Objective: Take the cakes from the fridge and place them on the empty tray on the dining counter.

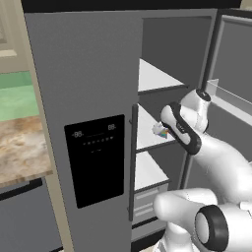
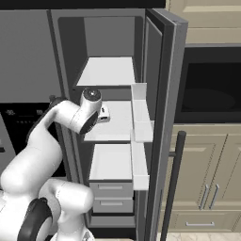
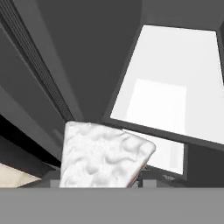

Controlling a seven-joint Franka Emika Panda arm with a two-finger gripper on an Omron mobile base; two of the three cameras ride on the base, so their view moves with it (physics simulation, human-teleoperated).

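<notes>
The fridge (image 1: 83, 74) stands with its right door (image 2: 162, 94) swung open and its left door shut. My arm reaches in over the middle shelf (image 2: 117, 124). A cake (image 3: 103, 157), a wedge with bumpy white icing and coloured layers along one edge, sits between my fingertips right in front of the hand camera. From the left base view the same cake (image 1: 160, 131) shows at the tip of my gripper (image 1: 163, 129), just above the shelf. My gripper (image 3: 101, 181) is shut on it. The empty tray is out of view.
White shelves (image 1: 152, 76) lie above and below the hand, with drawers (image 2: 110, 188) at the bottom. Door bins (image 2: 140, 122) jut in from the open door on the right. A beige-brown veined counter top (image 1: 19, 147) lies left of the fridge. Cabinets (image 2: 207, 188) stand to the right.
</notes>
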